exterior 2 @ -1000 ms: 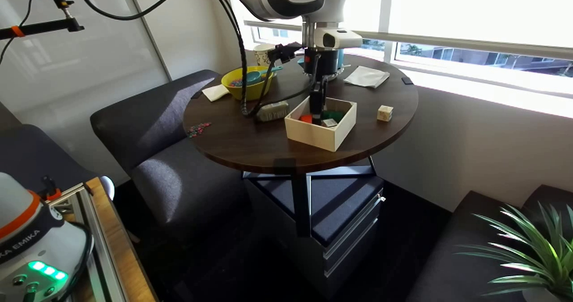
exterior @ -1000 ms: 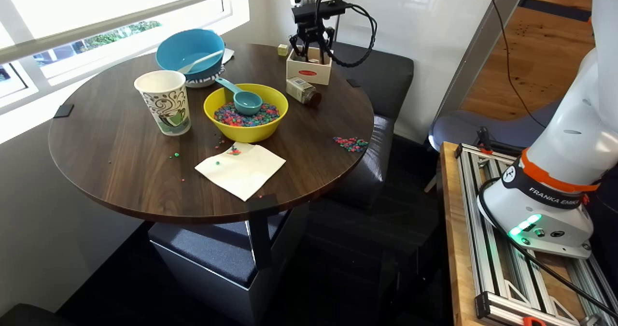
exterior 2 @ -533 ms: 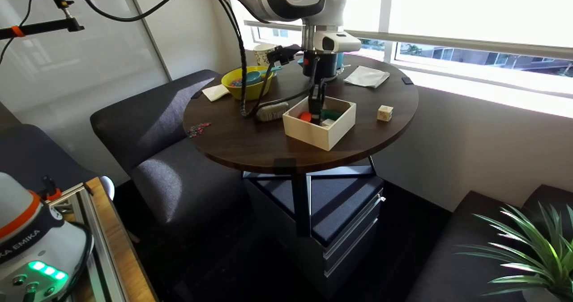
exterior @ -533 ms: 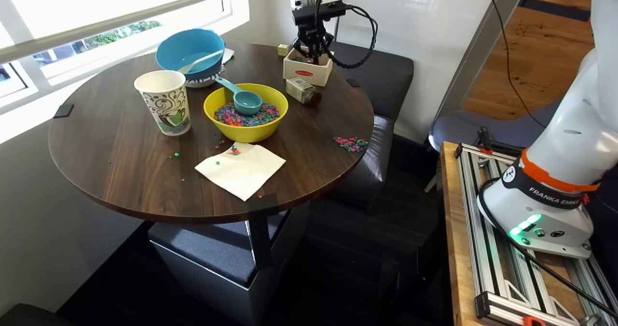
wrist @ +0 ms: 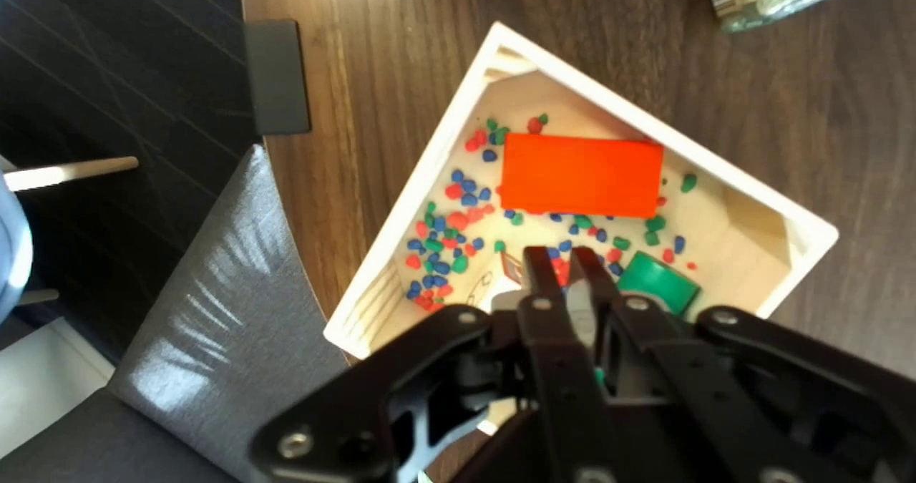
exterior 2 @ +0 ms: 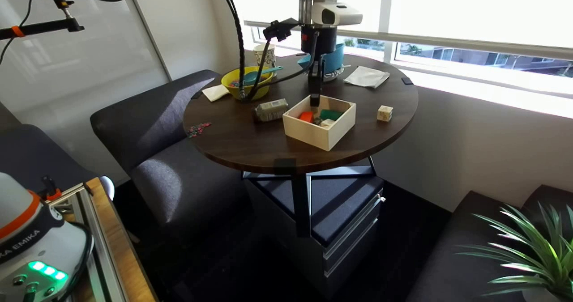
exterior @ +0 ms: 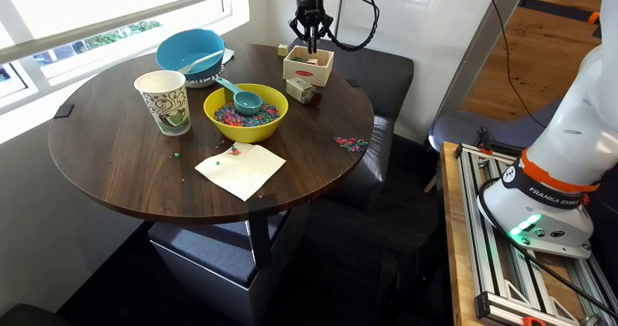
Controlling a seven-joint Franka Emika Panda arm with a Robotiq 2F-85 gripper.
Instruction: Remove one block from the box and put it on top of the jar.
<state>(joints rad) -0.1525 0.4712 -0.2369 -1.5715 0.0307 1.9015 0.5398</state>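
The small wooden box [exterior: 318, 77] with a red oval label stands on the table; it also shows in an exterior view [exterior 2: 309, 133] and the wrist view [wrist: 422, 172]. Inside are a red-orange block [wrist: 581, 175], a green block [wrist: 657, 281] and a pale wooden block [wrist: 494, 291] partly hidden by my gripper. My gripper [wrist: 562, 254] is over the box, its tips [exterior: 312, 50] above the contents. Its fingers are nearly together with a narrow gap; coloured bits show through it and nothing is seen held. The jar [exterior: 301, 91] lies on its side beside the box [exterior 2: 273, 110].
A loose wooden block [exterior 2: 385, 113] is on the table near the box. A yellow bowl [exterior: 246, 132] with a teal scoop [exterior: 247, 105], a blue bowl [exterior: 183, 50], a paper cup [exterior: 166, 106] and napkins [exterior: 241, 169] are also there. Loose coloured bits [exterior: 351, 144] lie near the table's edge.
My gripper was down in the box with fingers spread a second ago; it has risen above the box with fingers close together. The box has shifted slightly. The jar has not moved.
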